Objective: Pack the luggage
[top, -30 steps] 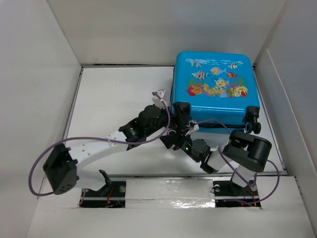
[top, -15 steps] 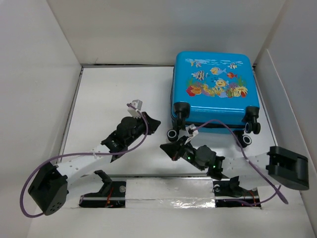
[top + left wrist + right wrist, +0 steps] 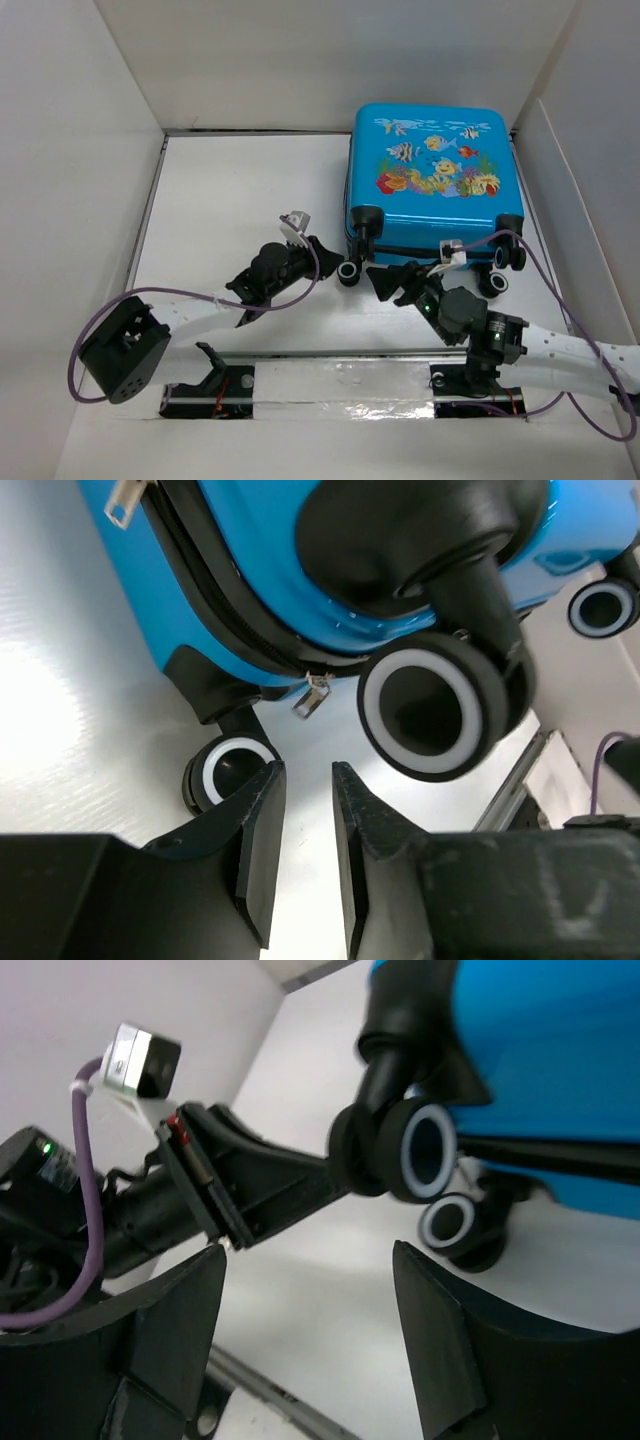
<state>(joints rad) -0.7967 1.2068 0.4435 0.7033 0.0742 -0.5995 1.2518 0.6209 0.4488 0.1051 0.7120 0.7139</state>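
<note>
1. Luggage (image 3: 430, 170) is the farthest item. Nearest are the left arm base (image 3: 210, 385) and right arm base (image 3: 470, 385), both at the near edge of the table (image 3: 230, 190).
2. A purple cable (image 3: 85, 345) loops off the left arm toward the near-left corner. A second purple cable (image 3: 545, 275) runs along the right arm toward the right edge.
3. Left gripper (image 3: 307, 775): jaws only a narrow slit apart, nothing between them, released. It sits low mid-table, tip aimed at the luggage's wheel end.
4. Right gripper (image 3: 308, 1252): jaws spread wide, empty, released. Its tip points back toward the left gripper, not touching it.
5. Near-left wheel (image 3: 350, 271), black with a white ring, sits between the two gripper tips. Cannot tell if either tip touches it. Near-right wheel (image 3: 492, 283) is just beside the right arm.
6. Zipper pull (image 3: 313, 695) hangs from the black zipper seam just beside the big wheel. The seam looks shut there.
7. Luggage lies flat and closed in the far-right corner of the table, fish print up, wheels toward the near edge.
</note>
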